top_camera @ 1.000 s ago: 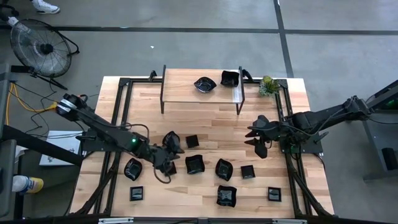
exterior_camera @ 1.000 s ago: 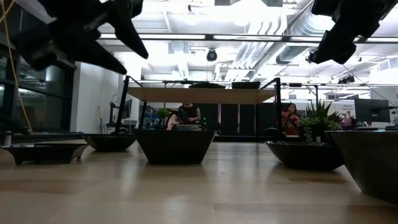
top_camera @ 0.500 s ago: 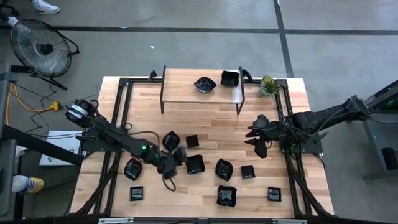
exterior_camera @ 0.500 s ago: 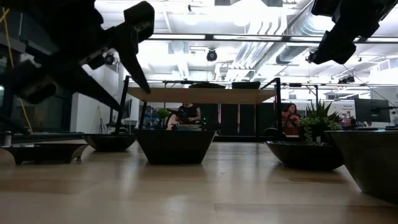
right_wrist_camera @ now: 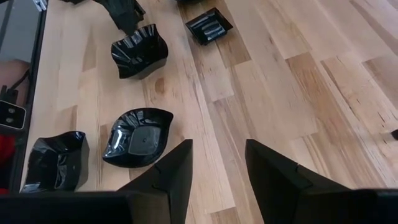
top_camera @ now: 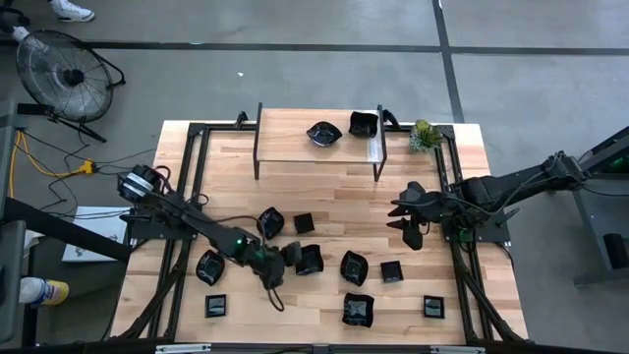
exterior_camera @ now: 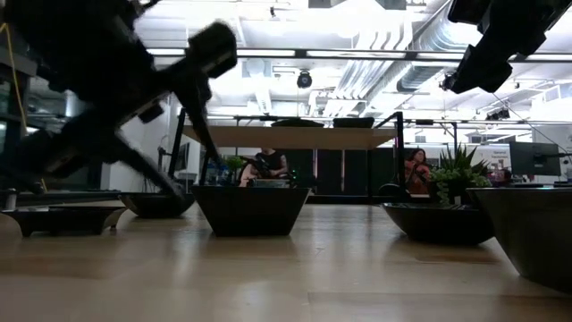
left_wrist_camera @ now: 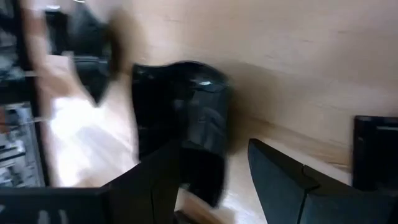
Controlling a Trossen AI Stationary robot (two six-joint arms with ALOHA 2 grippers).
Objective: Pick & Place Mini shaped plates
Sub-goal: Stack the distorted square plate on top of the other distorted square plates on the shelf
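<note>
Several small glossy black plates lie on the wooden table (top_camera: 334, 197), and two more sit on the raised shelf (top_camera: 295, 147) at the back. My left gripper (top_camera: 294, 257) is open and low over the table's middle. It is at the left edge of a wavy black plate (top_camera: 310, 261). In the left wrist view, that plate (left_wrist_camera: 180, 106) reaches in between the gripper's fingers (left_wrist_camera: 214, 149). My right gripper (top_camera: 405, 222) is open and empty, held above the table's right part; its wrist view shows the gap between its fingers (right_wrist_camera: 217, 163). My left gripper has its open fingers on either side of the wavy plate's near edge (left_wrist_camera: 202, 177), slanting down from the table's left. The picture is blurred, so I cannot tell whether a finger (left_wrist_camera: 158, 180) touches the plate. The plate rests flat on the table.
Other plates lie close by: one at the far left of the gripper (top_camera: 270, 222), a small square one (top_camera: 304, 224), one to the right (top_camera: 354, 267) and one to the left (top_camera: 209, 266). A green plant (top_camera: 423, 136) stands at the back right. Black frame rails run along both table sides.
My left gripper has gone down and toward the table's right and near edge, up to the wavy plate in the middle. It has stayed open. The plates and my right arm have kept still.
</note>
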